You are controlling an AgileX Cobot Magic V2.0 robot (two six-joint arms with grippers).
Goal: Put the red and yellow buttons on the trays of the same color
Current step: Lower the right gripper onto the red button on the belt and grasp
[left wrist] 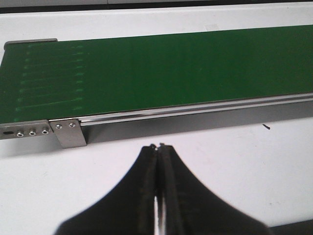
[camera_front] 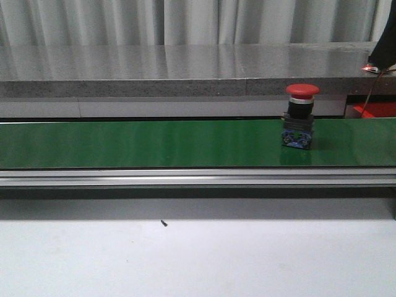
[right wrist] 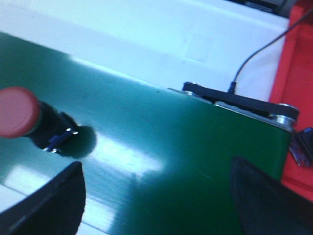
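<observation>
One white desk [camera_front: 198,260] fills the foreground, and across it runs one long green conveyor belt [camera_front: 142,143] with a silver rail along its near edge. Beyond the belt sits a grey stone-look ledge [camera_front: 154,71], curtains behind that.

One red tray [right wrist: 298,88] shows, just past the right end of the belt; in the front view only a red sliver of it peeks out at the far right edge. No yellow tray or yellow button is in view from any camera.

Buttons on show: two, one on the belt and part of another in the red tray. The red button [camera_front: 301,116] stands upright on the belt, towards its right end, red mushroom cap on top, black collar below, blue-and-silver block at the base touching the green surface. In the right wrist view the same red button [right wrist: 22,117] lies off to one side of the jaws, not between them.

Right gripper [right wrist: 156,196]: jaws spread wide apart, hanging over the belt near its right end, nothing between them but green belt.

Left gripper [left wrist: 159,196]: jaws pressed together, empty, over the bare desk on the near side of the belt's left end.

One tiny dark speck [camera_front: 164,223] lies on the desk just in front of the rail.
</observation>
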